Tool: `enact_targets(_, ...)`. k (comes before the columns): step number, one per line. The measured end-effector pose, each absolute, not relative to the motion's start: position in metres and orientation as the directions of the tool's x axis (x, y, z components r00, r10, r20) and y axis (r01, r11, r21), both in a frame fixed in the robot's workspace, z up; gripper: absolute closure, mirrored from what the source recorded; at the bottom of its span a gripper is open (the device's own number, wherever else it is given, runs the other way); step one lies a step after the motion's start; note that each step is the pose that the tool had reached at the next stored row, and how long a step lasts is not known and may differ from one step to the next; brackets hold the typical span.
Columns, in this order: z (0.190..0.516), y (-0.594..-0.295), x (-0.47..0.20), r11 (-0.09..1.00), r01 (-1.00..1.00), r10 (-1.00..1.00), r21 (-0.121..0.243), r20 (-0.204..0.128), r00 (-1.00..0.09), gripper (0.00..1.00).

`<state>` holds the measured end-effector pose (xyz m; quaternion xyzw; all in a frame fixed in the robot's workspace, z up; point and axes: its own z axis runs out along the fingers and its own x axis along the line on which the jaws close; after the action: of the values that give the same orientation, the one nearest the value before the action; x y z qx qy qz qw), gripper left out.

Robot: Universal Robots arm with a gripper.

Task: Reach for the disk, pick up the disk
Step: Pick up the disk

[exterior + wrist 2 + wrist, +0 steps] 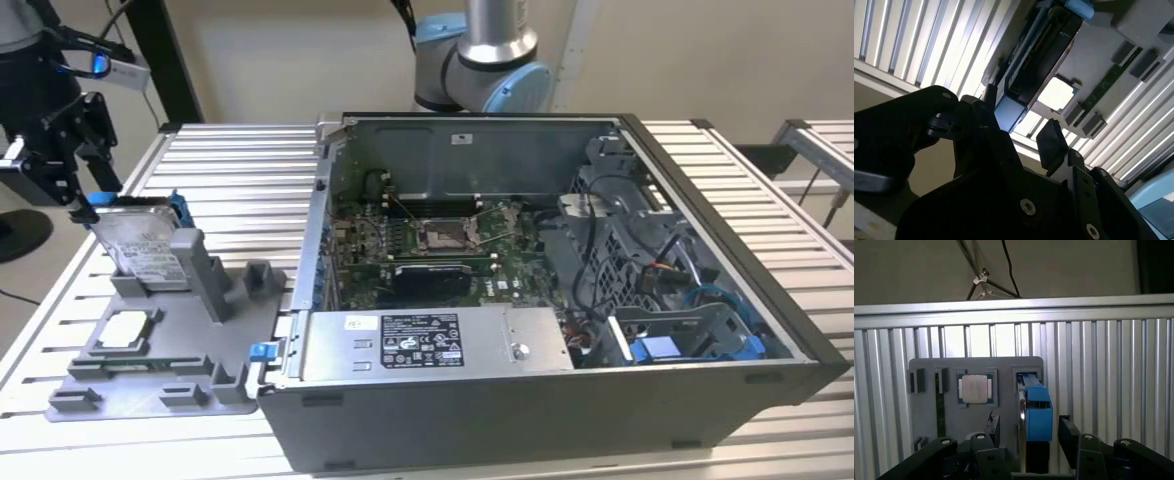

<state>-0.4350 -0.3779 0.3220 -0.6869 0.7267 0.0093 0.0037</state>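
Exterior view: disk (140, 248), labelled face.

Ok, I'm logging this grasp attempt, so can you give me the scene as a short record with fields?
end effector: open, one finger on each side of the disk's upper edge, not closed on it
disk: standing on edge in the grey fixture's slot, blue bracket on
grey fixture: on the slatted table, at the exterior view's left of the computer case
chip: lying flat in the fixture, apart from the disk
computer case: side open
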Motion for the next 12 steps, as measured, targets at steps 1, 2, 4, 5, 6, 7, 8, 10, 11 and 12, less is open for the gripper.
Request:
enact_targets(1, 0.320, -0.378, -0.435, 0.056, -0.998, -0.998, 0.008, -0.018, -0.056, 0.00)
enact_targets(2, 0.318, -0.378, -0.435, 0.055, -0.998, -0.998, 0.008, -0.018, -0.055, 0.00)
enact_targets(4, 0.315, -0.378, -0.435, 0.054, -0.999, -0.998, 0.008, -0.018, -0.054, 0.00)
enact_targets(5, 0.313, -0.377, -0.435, 0.053, -0.999, -0.998, 0.008, -0.018, -0.053, 0.00)
enact_targets(6, 0.311, -0.377, -0.435, 0.053, -0.999, -0.998, 0.008, -0.018, -0.053, 0.00)
enact_targets(7, 0.309, -0.377, -0.434, 0.052, -0.999, -0.998, 0.008, -0.018, -0.052, 0.00)
enact_targets(8, 0.307, -0.377, -0.434, 0.051, -0.999, -0.999, 0.008, -0.018, -0.051, 0.00)
enact_targets(10, 0.304, -0.377, -0.434, 0.050, -0.999, -0.999, 0.008, -0.018, -0.050, 0.00)
enact_targets(11, 0.302, -0.377, -0.434, 0.049, -0.999, -0.999, 0.008, -0.018, -0.050, 0.00)
enact_targets(12, 0.300, -0.377, -0.434, 0.049, -0.999, -0.999, 0.008, -0.018, -0.049, 0.00)
